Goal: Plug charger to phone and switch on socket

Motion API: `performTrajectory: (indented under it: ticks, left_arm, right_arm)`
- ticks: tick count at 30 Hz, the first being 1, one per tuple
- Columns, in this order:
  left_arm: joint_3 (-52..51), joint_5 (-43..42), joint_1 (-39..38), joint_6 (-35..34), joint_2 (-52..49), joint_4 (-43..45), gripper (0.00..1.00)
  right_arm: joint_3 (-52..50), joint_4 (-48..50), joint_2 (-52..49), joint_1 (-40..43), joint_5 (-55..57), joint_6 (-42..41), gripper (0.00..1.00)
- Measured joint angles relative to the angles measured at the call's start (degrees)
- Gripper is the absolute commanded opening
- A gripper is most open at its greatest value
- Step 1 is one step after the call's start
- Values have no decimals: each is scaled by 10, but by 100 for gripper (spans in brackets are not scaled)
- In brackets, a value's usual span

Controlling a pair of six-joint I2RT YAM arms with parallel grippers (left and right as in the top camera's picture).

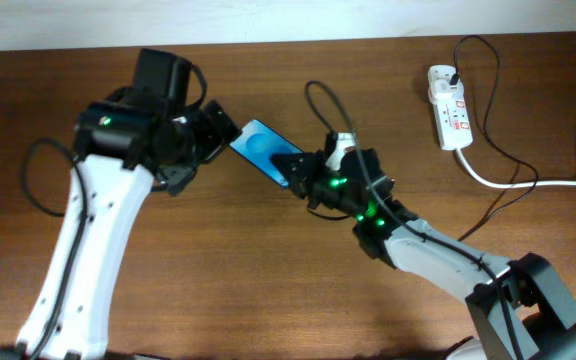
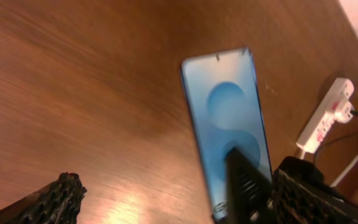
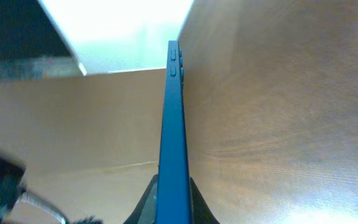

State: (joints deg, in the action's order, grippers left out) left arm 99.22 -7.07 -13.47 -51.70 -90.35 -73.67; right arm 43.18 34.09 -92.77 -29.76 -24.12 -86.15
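Your right tool (image 1: 304,171) clamps the phone (image 1: 261,145); left tool (image 1: 216,132) apart beside it. Charger (image 1: 454,74) far off; plugging, socket (image 1: 452,112) switching seemingly pending.

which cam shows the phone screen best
Left wrist: the phone faces the camera, its blue screen and lighter circle plain to see. Overhead shows it small and partly covered at both ends. Right wrist shows only its thin edge with the side buttons.

Glossy-screened phone (image 2: 229,118) and a polished wood-grain table (image 2: 73,93); the socket (image 2: 325,118) appears to be smooth white plastic.
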Motion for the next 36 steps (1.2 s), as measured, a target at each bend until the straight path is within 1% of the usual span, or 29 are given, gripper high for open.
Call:
performTrajectory:
  ticks: [3, 5, 6, 8, 9, 12, 13, 15, 17, 19, 21, 23, 25, 26, 27, 28, 30, 32, 33, 34, 36]
  left_arm:
    - [0, 63, 1, 16, 65, -46, 100]
    - [0, 96, 1, 21, 114, -70, 99]
    - [0, 113, 1, 23, 138, -87, 99]
    - [0, 132, 1, 26, 179, -106, 99]
    - [0, 139, 1, 27, 199, -118, 100]
    - [0, 151, 1, 21, 261, -139, 99]
    - [1, 156, 1, 4, 281, -159, 99]
    - [2, 177, 1, -57, 321, -217, 99]
    - [0, 188, 1, -95, 352, -225, 99]
    - [-19, 179, 1, -117, 383, -210, 100]
    - [-60, 153, 1, -129, 399, -190, 99]
    - [-134, 106, 1, -135, 401, -133, 99]
    - [-216, 35, 1, -147, 393, -38, 99]
    - [-236, 11, 1, -157, 384, -17, 100]
    - [-268, -16, 1, -173, 382, 23, 99]
    - [-273, -21, 1, -178, 382, 28, 99]
    - [-325, -60, 1, -228, 384, 70, 97]
    - [-357, -85, 1, -254, 384, 122, 97]
    - [-370, -95, 1, -260, 384, 151, 99]
    - [-381, -104, 1, -273, 380, 167, 100]
    - [-388, -113, 1, -296, 370, 170, 99]
  right_arm:
    - [0, 0, -1, 28, -91, -82, 4]
    - [0, 0, -1, 30, -140, -123, 4]
    - [0, 0, -1, 30, -177, -161, 4]
    - [0, 0, -1, 30, -217, -213, 4]
    - [0, 1, -1, 30, -248, -252, 4]
    - [0, 2, -1, 30, -289, -298, 4]
    - [0, 1, -1, 30, -299, -309, 4]
    - [0, 2, -1, 30, -312, -322, 4]
    - [0, 2, -1, 30, -320, -326, 4]
    - [0, 2, -1, 30, -325, -328, 4]
    - [0, 2, -1, 30, -329, -332, 4]
    - [0, 2, -1, 30, -331, -334, 4]
    - [0, 2, -1, 30, -334, -335, 4]
    - [0, 2, -1, 30, -336, -335, 4]
    - [0, 2, -1, 30, -340, -335, 4]
    - [0, 2, -1, 30, -343, -335, 4]
    - [0, 2, -1, 30, -349, -336, 4]
    - [0, 2, -1, 30, -352, -336, 4]
    - [0, 2, -1, 30, -352, -337, 4]
    - [0, 2, -1, 30, -354, -337, 4]
    - [0, 1, -1, 30, -353, -337, 4]
